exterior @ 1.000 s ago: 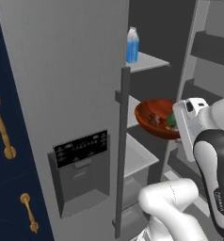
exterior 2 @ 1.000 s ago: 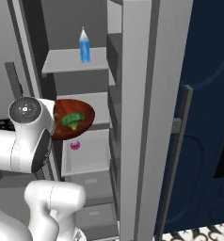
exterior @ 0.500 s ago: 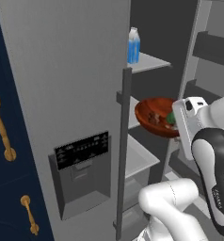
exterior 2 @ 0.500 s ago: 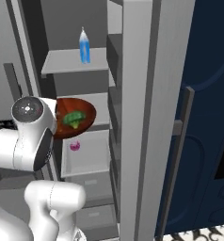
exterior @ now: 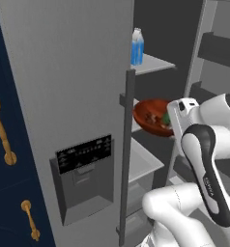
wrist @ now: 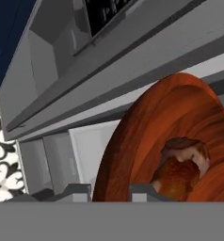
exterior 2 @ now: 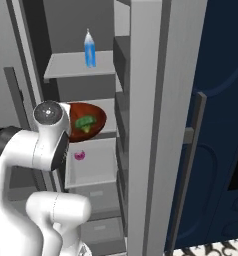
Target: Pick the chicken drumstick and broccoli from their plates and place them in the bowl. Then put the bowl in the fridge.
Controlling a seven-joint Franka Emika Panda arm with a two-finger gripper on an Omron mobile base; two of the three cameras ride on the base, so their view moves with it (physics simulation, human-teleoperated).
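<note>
The fridge (exterior: pixel 64 72) stands open, its shelves showing beside the door with the dark dispenser panel (exterior: pixel 84 153). The red-brown bowl (exterior: pixel 150 118) hangs tilted just over the middle shelf (exterior 2: pixel 108 107), inside the fridge (exterior 2: pixel 151 100). The green broccoli (exterior 2: pixel 85 123) and the brown chicken drumstick (wrist: pixel 182 169) lie in the bowl (exterior 2: pixel 93 117). My gripper (wrist: pixel 111 192) is shut on the rim of the bowl (wrist: pixel 132 141), at its near side. The plates are out of view.
A blue water bottle (exterior: pixel 137 47) stands on the upper shelf (exterior 2: pixel 71 65). A small pink thing (exterior 2: pixel 79 156) lies in the white drawer (exterior 2: pixel 93 165) below the bowl. The long bar handle (exterior: pixel 128 144) of the door runs close to the bowl's left.
The bowl has moved a little deeper into the fridge over the middle shelf, still in my grip. Nothing else has shifted.
</note>
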